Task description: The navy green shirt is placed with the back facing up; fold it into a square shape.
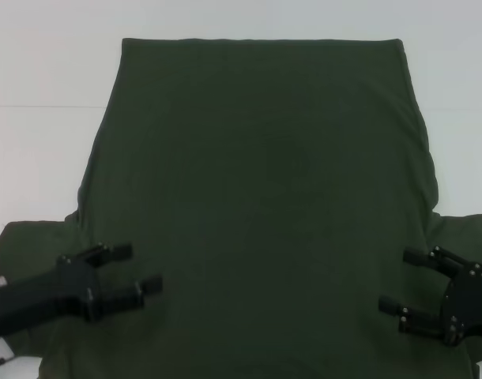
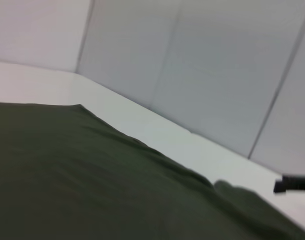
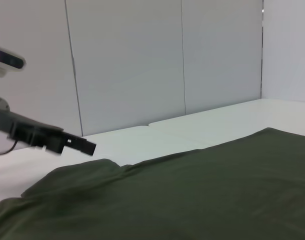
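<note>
On the white table [image 1: 35, 71], the navy green shirt [image 1: 257, 205] lies spread flat with a plain side up, and no lettering shows on it. It covers most of the surface in the head view. Its straight hem edge lies at the far side, and its two short sleeves spread outward at the near side, one toward each arm. The cloth looks mostly smooth, with a few soft creases along the right edge of the shirt's body.

The left gripper [image 1: 142, 268] hangs over the shirt close to its left sleeve, where the sleeve meets the body. Its two black fingers [image 1: 118, 251] point inward across the cloth and stand apart with a clear gap between them, holding nothing. The fingertips do not touch the fabric.

The right gripper [image 1: 395, 280] sits over the shirt beside its right sleeve, in a mirrored pose. Its fingers [image 1: 415, 255] also point inward across the cloth, are spread apart and grip nothing.

In the left wrist view the shirt [image 2: 92, 180] fills the lower part, with the tip of the right gripper [image 2: 292, 184] showing beyond its far edge. In the right wrist view the shirt [image 3: 192, 195] stretches across the table, and the left gripper [image 3: 52, 141] hovers above the shirt's far sleeve.
</note>
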